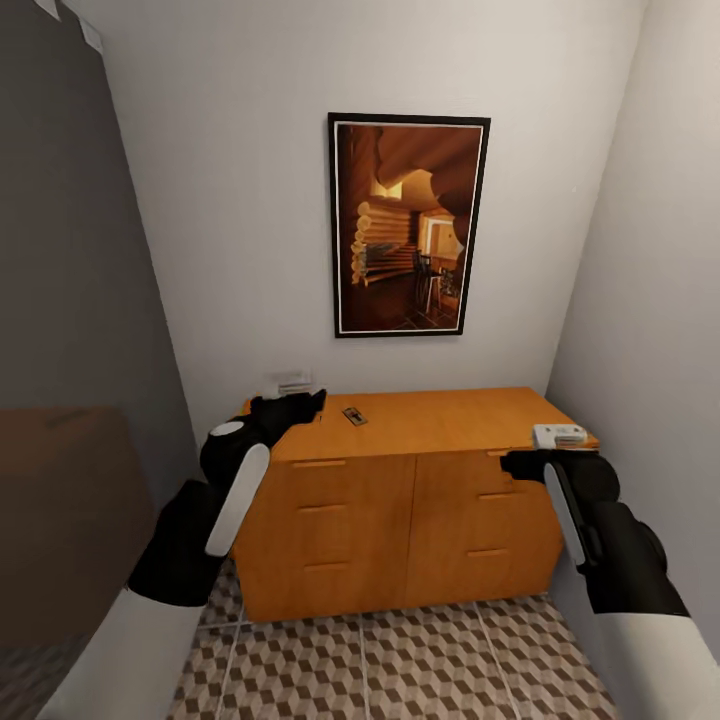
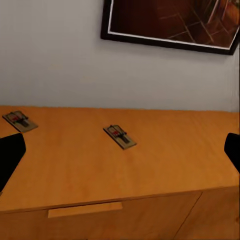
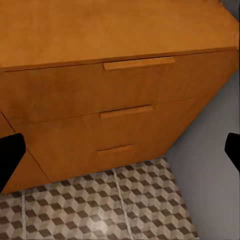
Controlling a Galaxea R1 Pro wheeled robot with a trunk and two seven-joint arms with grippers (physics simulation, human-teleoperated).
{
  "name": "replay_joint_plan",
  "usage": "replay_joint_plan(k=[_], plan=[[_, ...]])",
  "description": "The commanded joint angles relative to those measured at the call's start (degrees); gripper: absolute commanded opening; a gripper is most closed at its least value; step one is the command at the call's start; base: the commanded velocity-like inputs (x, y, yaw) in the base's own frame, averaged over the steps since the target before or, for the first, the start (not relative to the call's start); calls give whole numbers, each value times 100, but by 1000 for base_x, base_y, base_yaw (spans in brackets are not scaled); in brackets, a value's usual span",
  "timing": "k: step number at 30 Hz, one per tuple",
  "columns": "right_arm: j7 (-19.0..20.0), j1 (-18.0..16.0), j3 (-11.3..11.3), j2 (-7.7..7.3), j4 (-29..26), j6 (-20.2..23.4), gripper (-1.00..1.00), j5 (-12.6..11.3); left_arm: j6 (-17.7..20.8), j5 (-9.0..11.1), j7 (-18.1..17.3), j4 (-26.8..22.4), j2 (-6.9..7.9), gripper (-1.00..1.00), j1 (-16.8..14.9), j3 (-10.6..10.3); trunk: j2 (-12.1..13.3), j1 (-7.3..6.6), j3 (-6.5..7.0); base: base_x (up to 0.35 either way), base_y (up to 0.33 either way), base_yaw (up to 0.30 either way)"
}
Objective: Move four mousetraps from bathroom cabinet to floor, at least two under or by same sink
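**Left arm reaching over the orange-brown cabinet toward the mousetraps**

Nearest the robot, the bathroom floor of cube-patterned tiles is running up to the foot of the orange-brown wooden cabinet. The right gripper is hanging low in front of the drawers, its fingers standing wide apart with nothing between them. The left gripper is hovering over the cabinet's left top edge, forearm raised and angled forward, its fingers likewise spread and holding nothing.

Farther back on the wooden top, one mousetrap is lying flat near the middle, and a second mousetrap is lying well apart from it, toward the left end. To take the nearer one cleanly, the left gripper should probably be coming down square over its short sides, since the slab is thin and could slide.

Behind, a framed picture is hanging on the wall.
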Motion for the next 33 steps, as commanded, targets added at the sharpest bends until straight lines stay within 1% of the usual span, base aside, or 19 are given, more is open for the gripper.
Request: replay_joint_plan(k=[1,5,6,7,12,15,17,19,22,23,24,26,28,33], plan=[[-48,-101,6,4,41,26,100,4,76,70,53,17,-18,100,-129,-5,-5,1,-9,0,0,0],[-247,-525,20,32,335,26,100,1,287,99,50,197,-58,100,-581,0,-5,1,-9,0,0,0],[-353,-752,25,79,550,26,100,1,410,110,50,408,-64,100,-790,5,-5,1,-9,0,0,0],[-402,-871,27,123,675,26,100,0,478,115,49,548,-63,100,-891,8,-5,1,-9,0,0,0],[-564,-1463,35,430,1440,26,100,6,826,120,75,1533,-45,100,-1351,32,-5,1,-9,0,0,0],[-597,-1776,38,593,1941,26,100,11,977,115,88,2097,-9,100,-1561,147,-5,1,-9,0,0,0],[-600,-1970,40,673,2255,26,100,16,1044,112,91,2327,23,100,-1648,291,-5,1,-9,0,0,0],[-594,-2149,44,740,2532,26,100,26,1104,112,91,2467,54,100,-1705,479,-5,1,-9,0,0,0],[-585,-2356,47,838,2827,26,100,36,1221,114,92,2574,87,100,-1755,786,-5,1,-9,0,0,0],[-583,-2458,49,910,2955,26,100,38,1336,115,92,2597,100,100,-1774,970,-5,1,-9,0,0,0],[-584,-2508,49,947,3009,26,100,38,1403,115,92,2596,104,100,-1779,1047,-5,1,-9,0,0,0],[-591,-2615,50,1015,3109,26,100,33,1546,116,92,2579,108,100,-1789,1165,-5,1,-9,0,0,0],[-587,-2740,50,1072,3226,26,100,29,1680,116,91,2549,110,100,-1795,1241,-5,1,-9,0,0,0],[-556,-3082,46,1143,3653,26,100,-3,1851,109,92,2489,107,100,-1803,1328,-5,1,-9,0,0,0]])
